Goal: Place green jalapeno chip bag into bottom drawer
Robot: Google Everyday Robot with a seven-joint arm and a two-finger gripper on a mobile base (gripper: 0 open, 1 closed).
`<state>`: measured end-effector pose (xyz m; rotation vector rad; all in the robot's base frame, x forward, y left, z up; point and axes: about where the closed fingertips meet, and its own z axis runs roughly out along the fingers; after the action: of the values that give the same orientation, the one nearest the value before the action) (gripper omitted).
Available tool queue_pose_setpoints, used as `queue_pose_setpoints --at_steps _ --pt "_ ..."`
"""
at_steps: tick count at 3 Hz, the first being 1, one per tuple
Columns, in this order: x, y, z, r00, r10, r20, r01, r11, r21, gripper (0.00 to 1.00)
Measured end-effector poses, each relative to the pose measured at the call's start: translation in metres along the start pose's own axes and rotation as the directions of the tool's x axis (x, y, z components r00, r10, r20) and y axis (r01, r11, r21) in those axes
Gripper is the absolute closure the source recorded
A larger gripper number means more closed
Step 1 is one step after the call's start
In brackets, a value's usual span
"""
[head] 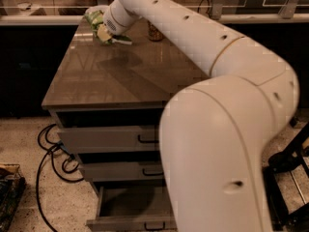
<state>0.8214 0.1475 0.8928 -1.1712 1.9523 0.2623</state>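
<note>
The green jalapeno chip bag (94, 18) is at the far left corner of the brown cabinet top (120, 76). My gripper (110, 35) is at the bag's near right side, shut on its lower edge and holding it just above the top, with a shadow beneath. The bottom drawer (126, 206) is pulled open below; its grey inside shows nothing in it and its front carries a small black handle. My white arm hides the drawer's right part.
A soda can (154, 32) stands behind my arm at the back of the top. The two upper drawers (108, 138) are shut. Black cables (50, 153) lie on the floor at the left. A black stand (289, 168) is at the right.
</note>
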Motion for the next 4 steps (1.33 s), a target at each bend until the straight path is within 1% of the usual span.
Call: queue_pose_setpoints --at_steps 1,2,4 --pt "0.006 0.016 -0.036 1.000 -0.023 0.017 0.023 0.9997 0.001 1.00" --pt "0.017 0.032 -0.079 0.998 -0.048 0.048 0.047 0.9988 0.012 1.00" --pt "0.043 0.065 -0.150 0.986 -0.106 0.128 0.105 0.9943 0.021 1.00"
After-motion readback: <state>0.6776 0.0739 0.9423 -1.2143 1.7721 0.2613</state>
